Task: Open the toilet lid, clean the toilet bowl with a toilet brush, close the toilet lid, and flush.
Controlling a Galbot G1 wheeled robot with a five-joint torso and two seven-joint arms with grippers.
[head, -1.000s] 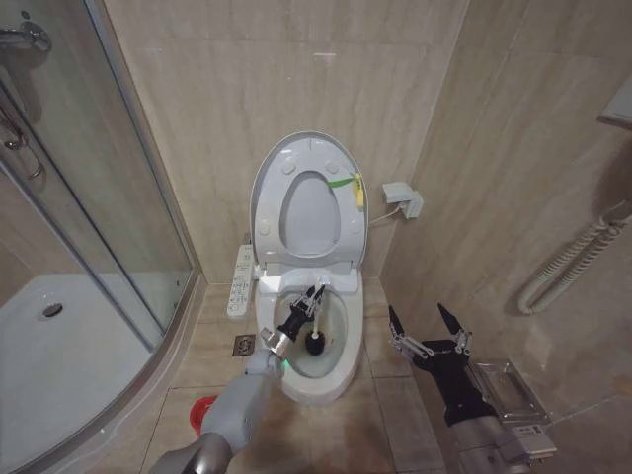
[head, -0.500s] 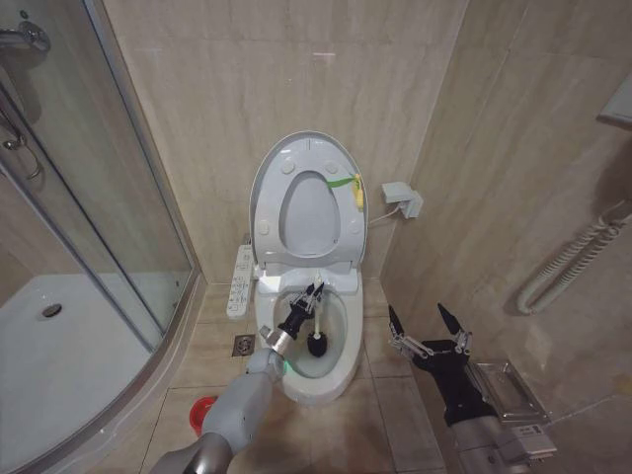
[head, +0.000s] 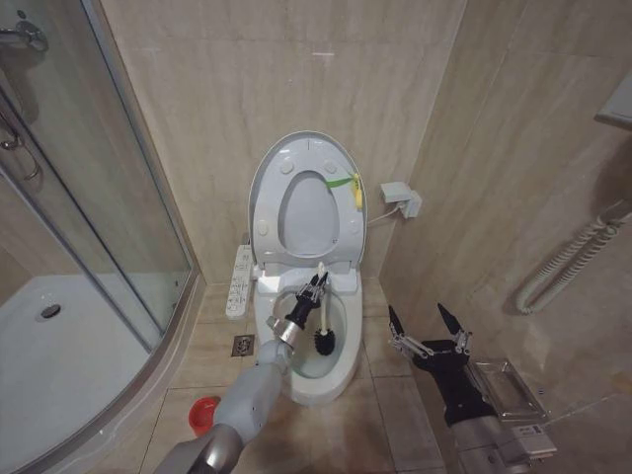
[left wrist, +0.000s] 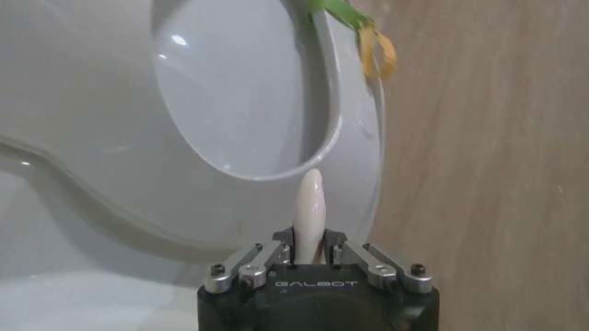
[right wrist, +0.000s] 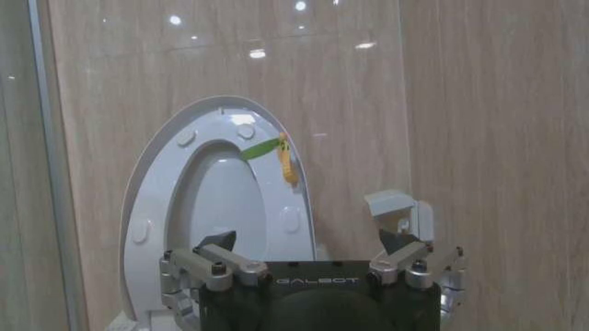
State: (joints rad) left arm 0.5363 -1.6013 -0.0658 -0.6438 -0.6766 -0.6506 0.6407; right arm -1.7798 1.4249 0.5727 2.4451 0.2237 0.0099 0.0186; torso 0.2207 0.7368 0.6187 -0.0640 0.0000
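Left end effector (head: pixel 314 293) clamps the thin white toilet brush (head: pixel 322 321) high on its light, stiff, probably slippery handle; right end effector (head: pixel 427 329) gapes idle

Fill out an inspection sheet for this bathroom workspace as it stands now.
Surface: tiled floor, bare beside the toilet.
Job's things: toilet lid raised against the wall, seat ring up with it; toilet bowl open; toilet brush head down inside the bowl.
Clutter: red cup holder on the floor.
Hands: left hand shut on the brush handle over the bowl; right hand open, idle to the right of the toilet.
Cables: white cord to a wall box.
Surroundings: glass shower enclosure, control panel, wall hose.
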